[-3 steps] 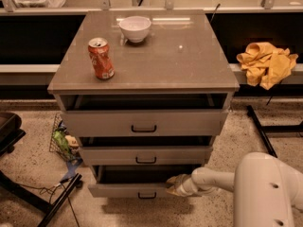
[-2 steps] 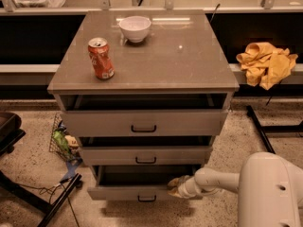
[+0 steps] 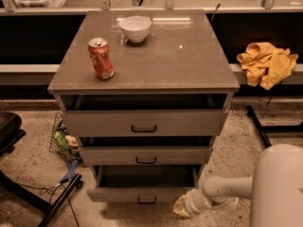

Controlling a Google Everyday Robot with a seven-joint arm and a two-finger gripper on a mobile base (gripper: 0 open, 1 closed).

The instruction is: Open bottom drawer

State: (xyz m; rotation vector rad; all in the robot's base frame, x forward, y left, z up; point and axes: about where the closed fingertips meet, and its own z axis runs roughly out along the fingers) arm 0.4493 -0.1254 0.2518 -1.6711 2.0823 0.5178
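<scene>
Bottom drawer (image 3: 118, 193) stands open, pincer (image 3: 182, 206) at its right end.
On the desk (image 3: 189, 65) a red can (image 3: 101, 58) stands at the left and a white bowl (image 3: 136, 28) is behind it, nearer the middle. The bottom drawer is the lowest of three, out the most, with its dark inside and a small black handle (image 3: 147, 200) showing. The pincer is low near the floor, just beside the drawer's right front corner; if it is wide or narrow I cannot tell. A yellow cloth (image 3: 266, 63) lies at the far right.
</scene>
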